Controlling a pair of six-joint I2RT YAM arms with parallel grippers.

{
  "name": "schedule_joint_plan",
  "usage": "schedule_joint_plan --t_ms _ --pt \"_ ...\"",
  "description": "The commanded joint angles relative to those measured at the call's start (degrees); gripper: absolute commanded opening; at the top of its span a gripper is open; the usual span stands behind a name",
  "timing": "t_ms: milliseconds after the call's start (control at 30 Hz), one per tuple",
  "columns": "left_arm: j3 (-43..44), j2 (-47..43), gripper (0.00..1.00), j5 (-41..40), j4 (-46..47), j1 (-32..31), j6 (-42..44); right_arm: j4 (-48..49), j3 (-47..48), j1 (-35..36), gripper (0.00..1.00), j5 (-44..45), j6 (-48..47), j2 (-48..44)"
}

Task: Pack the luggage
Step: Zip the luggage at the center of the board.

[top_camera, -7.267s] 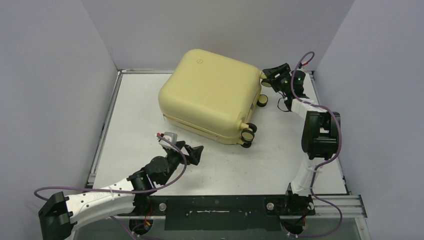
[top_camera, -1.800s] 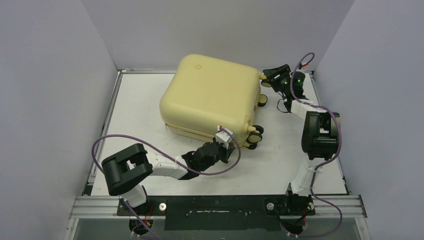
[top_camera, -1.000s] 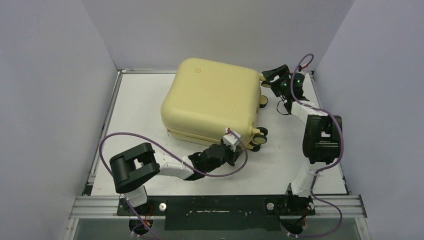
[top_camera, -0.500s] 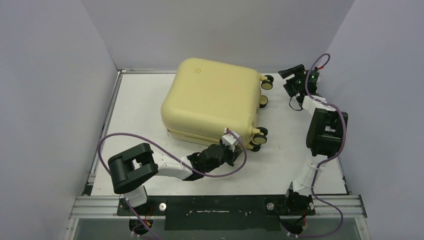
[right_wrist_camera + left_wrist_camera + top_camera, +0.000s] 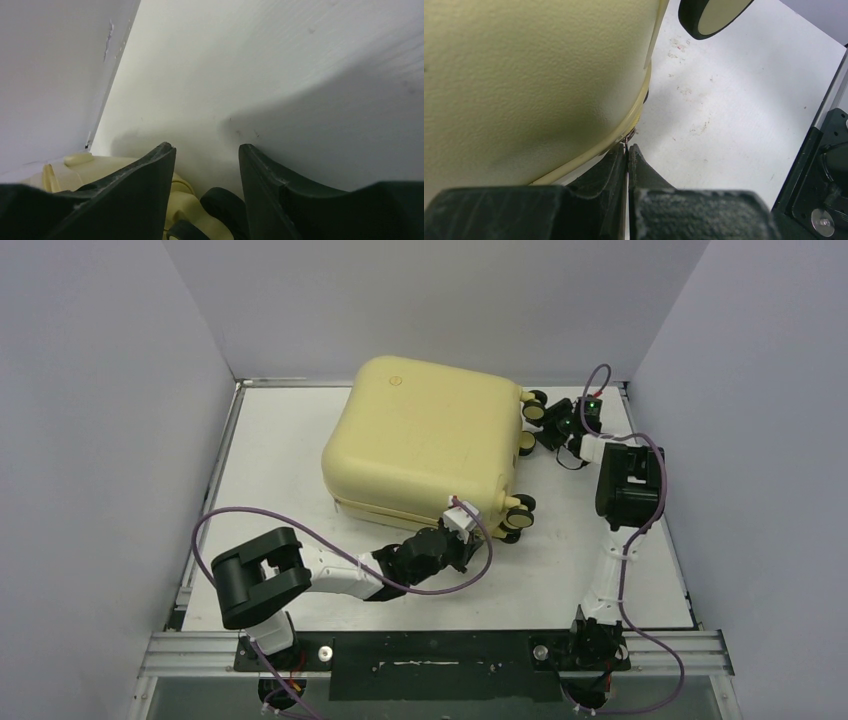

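Pebbled, rounded luggage [image 5: 420,440]; left gripper [image 5: 628,150] clenched at its seam, right gripper [image 5: 206,150] parted

Pale yellow suitcase [image 5: 425,445] with black-and-cream wheels [image 5: 518,505], centre frame, on a white table [image 5: 270,470]; purple cables [image 5: 240,509] loop lower left and right; green light [image 5: 592,404] upper right.

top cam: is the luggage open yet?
No: the luggage lies closed, its two yellow halves meeting along the seam with none of the inside showing.
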Motion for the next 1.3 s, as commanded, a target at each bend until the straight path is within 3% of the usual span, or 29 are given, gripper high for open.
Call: schedule_joint_plan --t_ms 0,167,267,500,833,967,1100,1200,1267 --pt "0.73 -4.44 0.0 1.76 2.57 -0.94 -0.35 1.99 -2.45 2.82 0.47 -2.44 -0.94 -0.31" --pt "-2.35 -6.94 0.0 0.86 2.57 -0.94 -0.54 5.71 -9.38 4.69 0.27 -2.75 -0.28 -3.27" --pt "-4.97 -9.46 0.0 -0.74 2.3 -0.94 -0.87 7.57 -14.22 5.83 0.21 -2.49 -0.07 -6.0" --pt "-11.24 -19.33 0.0 -4.86 -3.28 -0.86 -1.01 12.75 -27.22 11.25 0.19 0.57 1.79 -15.4" --pt "-20.02 -40.48 0.0 -15.33 -21.09 -0.68 -3.94 18.72 -40.69 22.73 0.16 7.47 4.8 -24.86" --pt "-22.57 -45.91 0.0 -13.86 -25.67 -0.98 -5.2 17.16 -40.94 25.16 0.1 9.07 1.37 -25.22" --pt "-24.87 -48.06 0.0 -8.85 -22.35 -1.57 -5.86 16.38 -42.02 27.33 0.07 10.48 -1.33 -26.05" --pt "-24.61 -48.12 0.0 -12.08 -23.09 -1.57 -6.74 13.92 -43.37 28.21 0.1 12.84 -2.84 -28.35" --pt "-24.56 -48.77 0.0 -14.57 -23.69 -1.44 -6.69 11.49 -45.07 27.58 0.18 14.99 -4.12 -31.52"
